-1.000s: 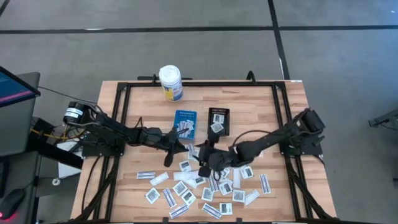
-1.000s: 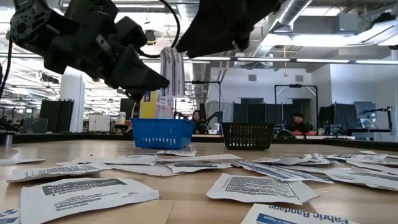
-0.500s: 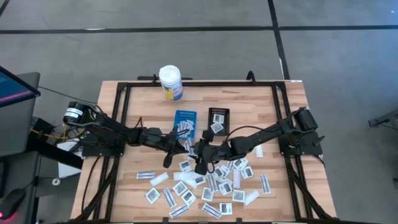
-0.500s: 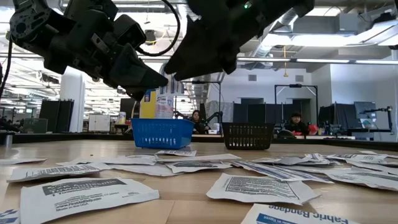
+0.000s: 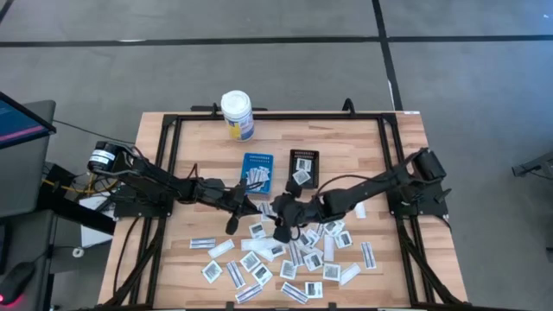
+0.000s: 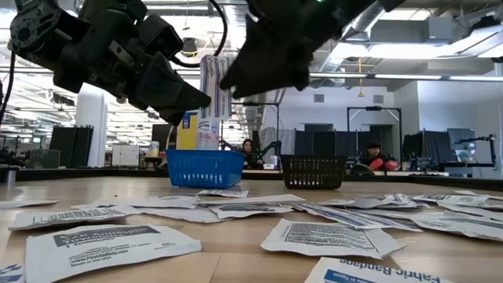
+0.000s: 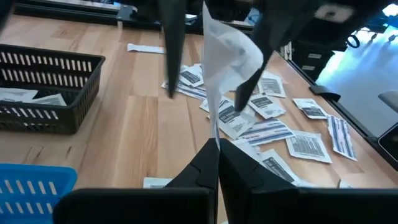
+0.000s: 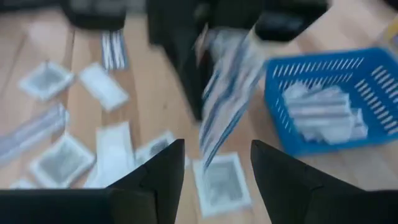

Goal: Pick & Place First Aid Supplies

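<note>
We see the left claw point(image 7: 217, 146) pinched shut on a narrow strip packet point(image 6: 215, 85), held upright above the table point(image 5: 363, 138) near the blue tray point(image 5: 257, 171). Right claw point(image 8: 214, 146) partly open, just beside that packet, not gripping it. Loose packets point(image 5: 285, 259) lie scattered across the table's near half; some sit in the black tray point(image 5: 303, 166).

White packets point(image 5: 259, 268) with dark grey print lie on the pale wooden desk point(image 5: 199, 147) near a blue tray point(image 5: 257, 164), a black tray point(image 5: 304, 161) and a yellow-labelled white bottle point(image 5: 237, 114)
</note>
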Robot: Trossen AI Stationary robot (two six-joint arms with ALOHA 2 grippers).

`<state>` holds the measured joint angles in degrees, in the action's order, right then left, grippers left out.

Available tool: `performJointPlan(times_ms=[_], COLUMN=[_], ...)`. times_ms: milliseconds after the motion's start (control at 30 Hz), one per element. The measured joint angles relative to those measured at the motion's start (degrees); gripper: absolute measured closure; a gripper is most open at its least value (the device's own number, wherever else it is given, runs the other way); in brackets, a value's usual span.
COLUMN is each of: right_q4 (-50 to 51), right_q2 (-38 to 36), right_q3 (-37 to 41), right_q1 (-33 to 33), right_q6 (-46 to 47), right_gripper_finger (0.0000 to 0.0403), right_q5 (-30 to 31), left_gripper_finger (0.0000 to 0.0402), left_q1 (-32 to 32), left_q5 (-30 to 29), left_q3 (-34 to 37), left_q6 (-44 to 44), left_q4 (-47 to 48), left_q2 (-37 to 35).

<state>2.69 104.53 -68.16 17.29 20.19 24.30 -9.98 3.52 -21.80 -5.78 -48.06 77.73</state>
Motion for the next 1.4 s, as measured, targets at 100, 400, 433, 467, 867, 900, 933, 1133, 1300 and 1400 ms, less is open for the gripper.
performJointPlan(times_ms=[100,400,433,467,867,900,933,1133,1300,1400], right_q4=[-3.86,-9.94,-10.56,-11.07,-12.05,-12.05,-12.05,-11.8,-11.94,-11.92], right_q2=[0.59,4.42,4.5,4.5,4.37,4.37,4.37,3.93,3.93,3.85], right_q3=[-0.02,0.0,0.0,0.0,0.0,0.0,0.0,0.0,0.0,0.0], right_q1=[-0.78,-2.78,-2.84,-2.84,-2.81,-2.81,-2.81,-2.81,-2.68,-2.68], right_q6=[-0.05,-2.38,-2.93,-3.39,-4.27,-4.29,-4.29,-4.41,-5.6,-5.62], right_gripper_finger=[0.0227,0.0255,0.0263,0.0272,0.0382,0.039,0.0396,0.0391,0.0391,0.0395], right_q5=[-0.07,-1.56,-1.57,-1.59,-1.6,-1.6,-1.6,-1.67,-1.58,-1.56], left_gripper_finger=[0.0395,0.0395,0.0395,0.0395,0.0394,0.0394,0.0394,0.0394,0.0394,0.0394], left_q1=[0.0,0.22,0.22,0.2,0.24,0.24,0.24,0.23,0.22,0.22], left_q5=[-0.01,-0.11,-0.29,-0.35,-0.62,-0.62,-0.64,-0.62,-0.53,-0.72], left_q3=[0.0,0.13,0.13,0.13,0.02,0.02,0.02,-0.02,-0.02,-0.02], left_q6=[0.0,0.02,0.0,0.0,0.0,0.0,0.0,-0.02,-0.02,-0.02], left_q4=[-0.02,0.94,0.97,0.85,0.82,0.86,0.89,0.99,1.34,1.45], left_q2=[0.0,0.04,0.02,0.02,0.02,0.02,0.02,-0.04,-0.02,-0.04])
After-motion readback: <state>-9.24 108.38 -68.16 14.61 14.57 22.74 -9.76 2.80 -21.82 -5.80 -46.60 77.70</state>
